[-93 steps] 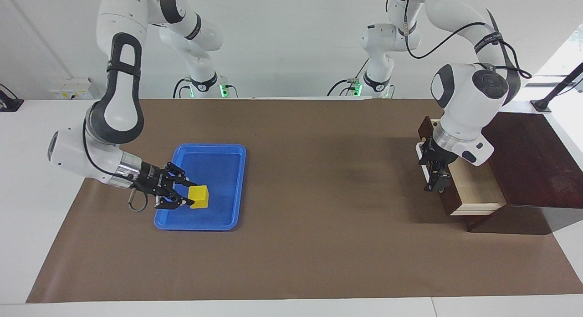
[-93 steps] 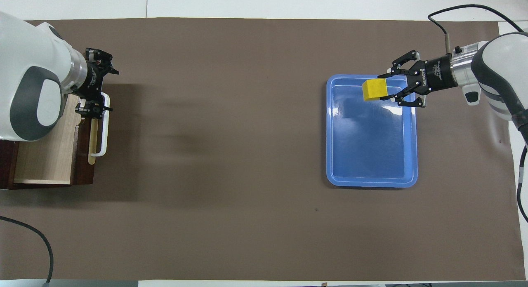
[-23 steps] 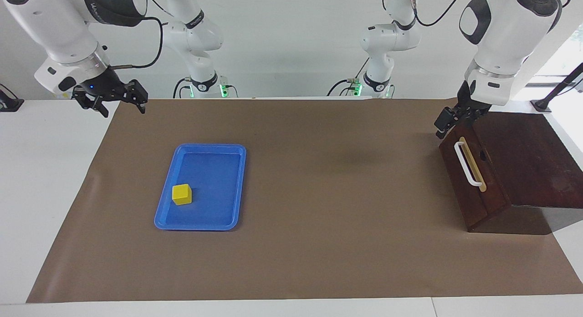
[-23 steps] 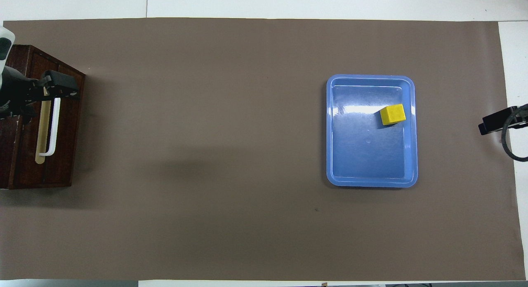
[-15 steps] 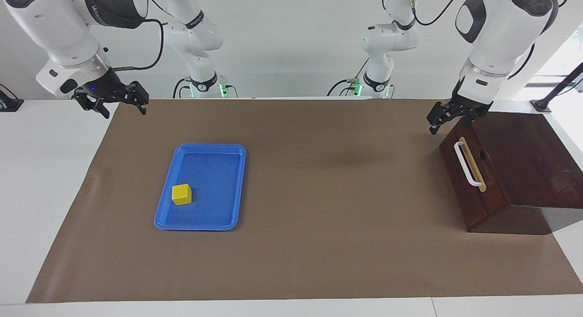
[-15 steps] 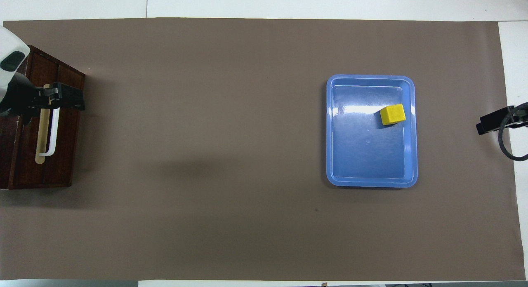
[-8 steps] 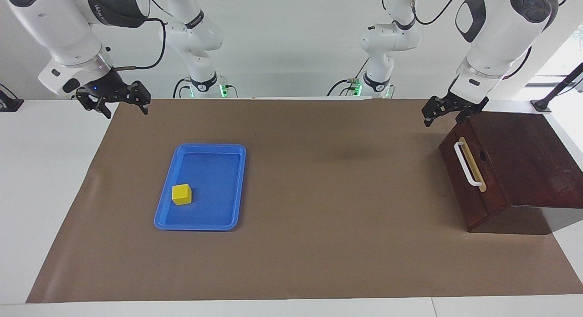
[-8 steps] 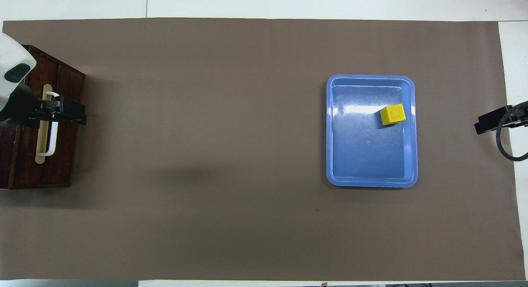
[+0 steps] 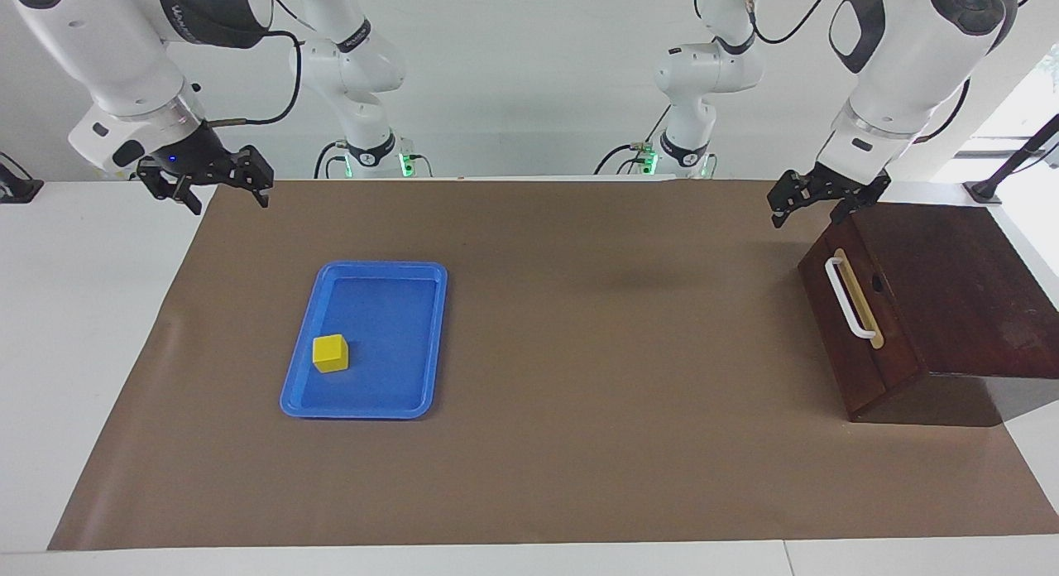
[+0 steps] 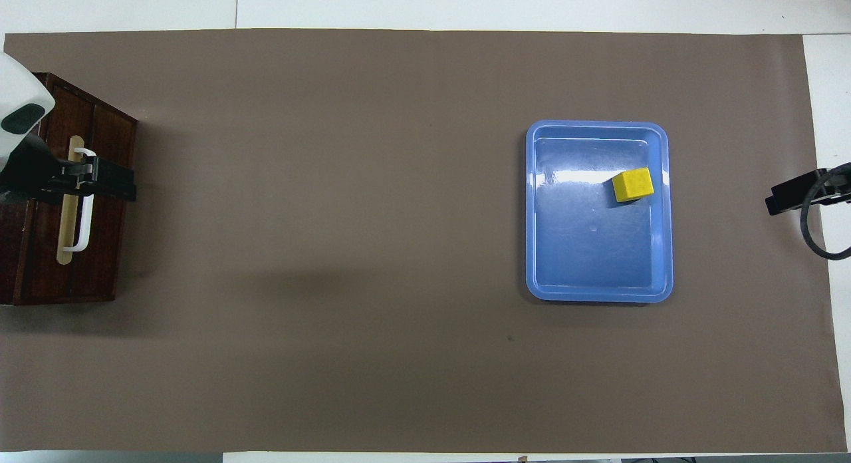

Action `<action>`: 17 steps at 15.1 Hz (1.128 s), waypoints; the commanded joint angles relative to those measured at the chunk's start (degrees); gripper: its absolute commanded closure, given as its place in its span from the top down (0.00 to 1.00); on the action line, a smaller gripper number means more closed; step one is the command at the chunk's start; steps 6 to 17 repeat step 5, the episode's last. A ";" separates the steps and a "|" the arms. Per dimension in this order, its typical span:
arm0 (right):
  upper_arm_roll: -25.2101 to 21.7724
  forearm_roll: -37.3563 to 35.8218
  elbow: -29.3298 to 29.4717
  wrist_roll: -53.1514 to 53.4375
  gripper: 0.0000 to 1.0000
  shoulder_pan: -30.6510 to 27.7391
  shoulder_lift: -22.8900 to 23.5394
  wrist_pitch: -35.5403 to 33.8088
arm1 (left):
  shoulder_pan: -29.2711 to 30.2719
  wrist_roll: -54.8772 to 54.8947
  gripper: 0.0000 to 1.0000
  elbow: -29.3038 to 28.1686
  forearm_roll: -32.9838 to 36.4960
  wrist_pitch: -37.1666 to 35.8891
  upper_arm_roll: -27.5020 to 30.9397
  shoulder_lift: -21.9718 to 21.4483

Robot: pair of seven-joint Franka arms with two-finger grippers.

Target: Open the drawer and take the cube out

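Facing view only: both grippers whole; left gripper (image 9: 809, 202) raised over box corner, right gripper (image 9: 213, 184) raised over mat (image 9: 579, 444) edge, both spread open, empty.
Cube (image 9: 331, 352): small, bright yellow, in blue tray (image 9: 414, 410).
Drawer (image 9: 860, 328): dark brown, white handle (image 9: 848, 298), shut.
Overhead: grippers cut off at frame edges.

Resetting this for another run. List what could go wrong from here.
1. The cube sits near the tray's rim; a slanted approach could clip the rim.
2. The left end effector, open, is raised close above the shut drawer; a careless descent might hit the box or the handle.
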 commanded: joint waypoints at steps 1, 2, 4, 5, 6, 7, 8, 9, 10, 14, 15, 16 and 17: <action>0.32 0.29 0.42 1.18 1.00 -0.12 -0.04 -0.37 | -0.88 0.82 1.00 0.51 -0.80 -1.41 0.54 -0.47; 0.32 0.29 0.42 1.18 1.00 -0.12 -0.04 -0.37 | -0.97 0.82 1.00 0.51 -0.80 -1.41 0.54 -0.56; 0.32 0.29 0.42 1.18 1.00 -0.12 -0.04 -0.37 | -0.97 0.82 1.00 0.33 -0.80 -1.49 0.54 -0.65; 0.32 0.29 0.42 1.18 1.00 -0.12 -0.04 -0.37 | -0.97 0.82 1.00 0.24 -0.80 -1.49 0.54 -0.65; 0.32 0.29 0.42 1.18 1.00 -0.12 -0.04 -0.37 | -0.97 0.82 1.00 0.24 -0.80 -1.49 0.54 -0.65; 0.32 0.29 0.42 1.18 1.00 -0.12 -0.04 -0.37 | -0.97 0.82 1.00 0.24 -0.80 -1.49 0.54 -0.65; 0.32 0.29 0.42 1.18 1.00 -0.12 -0.04 -0.37 | -0.97 0.82 1.00 0.24 -0.80 -1.49 0.54 -0.65; 0.32 0.29 0.42 1.18 1.00 -0.12 -0.04 -0.37 | -0.97 0.82 1.00 0.24 -0.80 -1.49 0.54 -0.65; 0.32 0.29 0.42 1.18 1.00 -0.12 -0.04 -0.37 | -0.97 0.82 1.00 0.24 -0.80 -1.49 0.54 -0.65; 0.32 0.29 0.42 1.18 1.00 -0.12 -0.04 -0.37 | -0.97 0.82 1.00 0.24 -0.80 -1.49 0.54 -0.65; 0.32 0.29 0.42 1.18 1.00 -0.12 -0.04 -0.37 | -0.97 0.82 1.00 0.24 -0.80 -1.49 0.54 -0.65; 0.32 0.29 0.42 1.18 1.00 -0.12 -0.04 -0.37 | -0.97 0.82 1.00 0.24 -0.80 -1.49 0.54 -0.65; 0.32 0.29 0.42 1.18 1.00 -0.12 -0.04 -0.37 | -0.97 0.82 1.00 0.24 -0.80 -1.49 0.54 -0.65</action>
